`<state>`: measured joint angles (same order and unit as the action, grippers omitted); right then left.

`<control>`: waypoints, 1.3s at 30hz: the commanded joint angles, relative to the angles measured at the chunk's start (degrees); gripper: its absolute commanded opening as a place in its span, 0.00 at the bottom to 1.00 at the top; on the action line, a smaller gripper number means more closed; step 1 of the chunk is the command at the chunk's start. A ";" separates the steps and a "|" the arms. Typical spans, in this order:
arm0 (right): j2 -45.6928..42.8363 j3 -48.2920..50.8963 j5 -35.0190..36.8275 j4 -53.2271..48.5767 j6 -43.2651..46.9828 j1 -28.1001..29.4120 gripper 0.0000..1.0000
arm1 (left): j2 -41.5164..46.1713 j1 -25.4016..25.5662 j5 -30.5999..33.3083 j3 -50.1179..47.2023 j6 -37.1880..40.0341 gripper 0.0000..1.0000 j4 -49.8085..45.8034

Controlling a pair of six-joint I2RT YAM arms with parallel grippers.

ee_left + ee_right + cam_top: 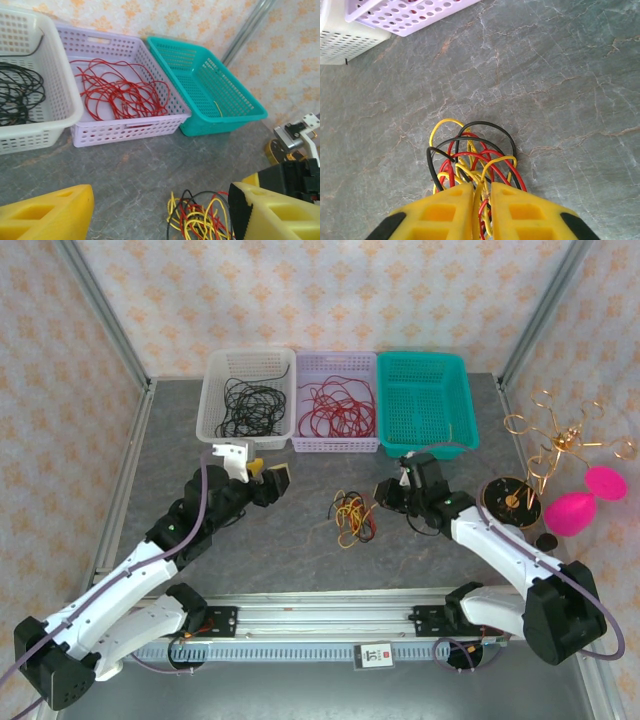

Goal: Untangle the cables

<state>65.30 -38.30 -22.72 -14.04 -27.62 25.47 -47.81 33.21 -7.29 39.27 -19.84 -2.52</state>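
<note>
The right gripper point(481, 194) is clenched on a few strands of the cables point(472, 152), bunched just ahead of its jaws; the pull is best made slowly while the remainder, lying low to the right of the released left gripper point(160, 200), is pinned.

top external: high behind, whole table point(300, 472)
left wrist: low, toward baskets point(125, 131)
right wrist: close above cables point(470, 154), shared by all
</note>
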 commanded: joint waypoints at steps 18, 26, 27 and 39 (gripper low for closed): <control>-5.88 -18.05 -5.90 -11.01 15.30 0.38 0.00 | -14.55 4.13 -27.92 4.20 4.70 0.71 20.63; -4.76 -21.85 -15.57 -7.73 15.22 0.40 0.00 | -24.27 5.01 -39.00 14.35 11.66 0.70 20.54; -4.43 -22.11 -16.52 -7.31 14.85 0.37 0.00 | -25.10 5.11 -39.44 15.27 12.63 0.69 20.10; -4.26 -23.92 -19.49 -6.95 14.09 0.37 0.00 | -32.92 4.96 -38.99 12.71 19.71 0.78 21.20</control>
<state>62.19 -59.61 -40.45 -22.98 -13.43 25.52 -80.03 38.00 -45.04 53.39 -3.29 16.19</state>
